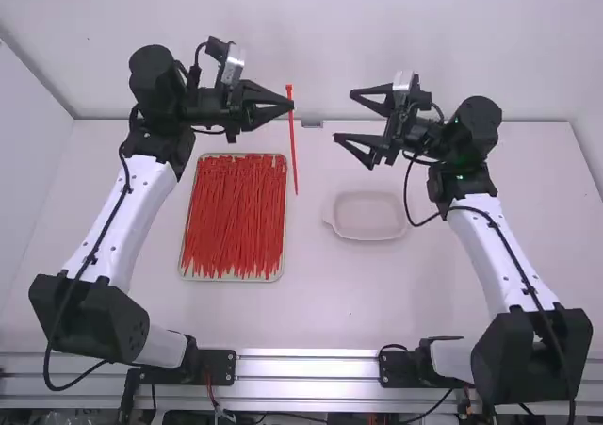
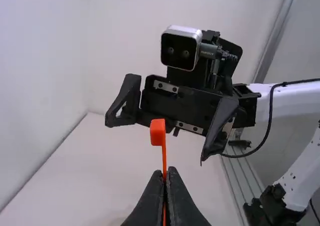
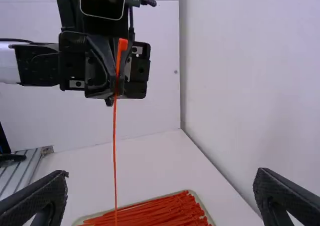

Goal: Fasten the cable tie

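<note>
The left arm (image 1: 132, 208) and right arm (image 1: 495, 251) have white tapered links, black round joints and thin black cables (image 1: 407, 194). The left gripper (image 1: 288, 107) and right gripper (image 1: 347, 116) are black, with triangular cut-out fingers (image 2: 122, 103), small silver screws (image 2: 160, 84) and a silver-faced camera (image 2: 181, 48) on each wrist

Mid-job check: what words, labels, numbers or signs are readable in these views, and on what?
No text, number or sign is readable.
The grey wrist camera on the right pincer: any marking too small to read.
The thin red plastic cable tie in the left pincer, flat tray of red ties, translucent plastic bowl: no print visible.
</note>
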Robot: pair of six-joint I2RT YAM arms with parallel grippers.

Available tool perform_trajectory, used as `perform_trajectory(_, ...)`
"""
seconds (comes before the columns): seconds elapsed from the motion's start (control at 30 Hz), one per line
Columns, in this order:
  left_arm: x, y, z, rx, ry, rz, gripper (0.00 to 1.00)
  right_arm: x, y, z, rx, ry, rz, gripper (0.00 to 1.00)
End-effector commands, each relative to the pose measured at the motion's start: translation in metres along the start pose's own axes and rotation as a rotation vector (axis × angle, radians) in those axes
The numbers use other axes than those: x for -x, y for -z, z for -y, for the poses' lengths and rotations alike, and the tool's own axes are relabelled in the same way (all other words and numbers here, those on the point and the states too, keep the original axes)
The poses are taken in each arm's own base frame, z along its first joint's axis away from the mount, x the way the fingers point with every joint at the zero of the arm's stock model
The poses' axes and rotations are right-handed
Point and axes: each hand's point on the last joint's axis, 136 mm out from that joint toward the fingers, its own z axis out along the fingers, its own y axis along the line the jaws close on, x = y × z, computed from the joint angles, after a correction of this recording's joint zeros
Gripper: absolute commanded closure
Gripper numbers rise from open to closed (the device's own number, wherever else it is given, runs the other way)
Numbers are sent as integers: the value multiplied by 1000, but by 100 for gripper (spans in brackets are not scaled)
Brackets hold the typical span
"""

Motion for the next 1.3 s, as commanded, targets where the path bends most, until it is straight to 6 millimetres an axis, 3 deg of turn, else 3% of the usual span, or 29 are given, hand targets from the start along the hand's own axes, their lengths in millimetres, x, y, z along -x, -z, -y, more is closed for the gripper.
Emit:
perform_trajectory(0.0,12,-1,8,-21,-19,8,98,11,-5,-5,24,25,11,1)
perform_trajectory(0.23,34,-4,22,-51,-59,45,98,7,-22,-23,84,40,5,2)
perform_trajectory(0.5,44,-4,15,-6,25,85,98,0,-42,-40,126,51,-6,1)
perform_trajectory(0.63,54,-2,24,-25,37,103,98,-10,-51,-45,125,53,-29,1)
perform_trajectory(1.0,85,2,46,-55,36,162,98,-21,-52,-48,141,23,-63,0)
perform_trajectory(1.27,86,1,45,-54,57,156,98,-23,-54,-53,154,9,-70,1)
